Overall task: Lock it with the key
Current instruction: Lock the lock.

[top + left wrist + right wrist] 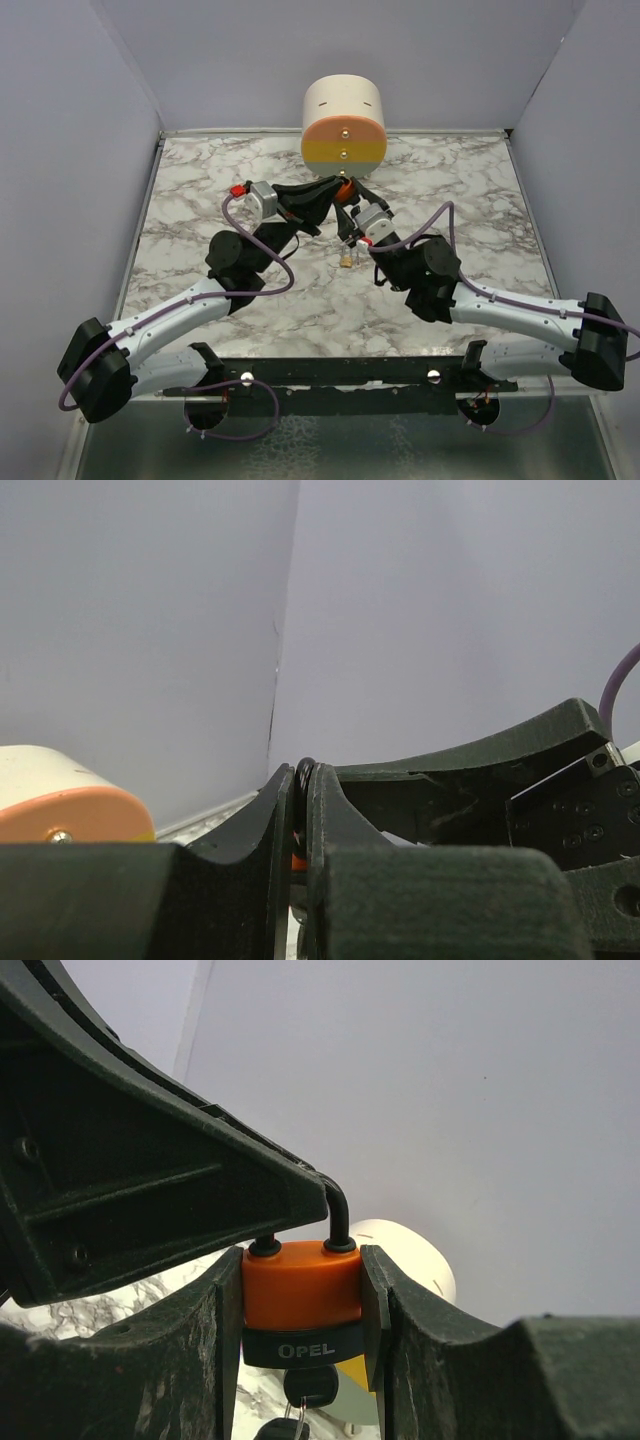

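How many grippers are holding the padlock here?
2. The right gripper clamps the orange padlock by its sides; the left gripper is shut on its shackle above.

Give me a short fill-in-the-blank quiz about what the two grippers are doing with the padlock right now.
1. The right gripper is clamped on the padlock's ____ body.
2. The left gripper pinches the padlock's curved black ____.
3. The black band on the padlock reads ____.
4. The key sticks out of the padlock's ____ end.
Missing words: orange; shackle; OPEL; bottom.
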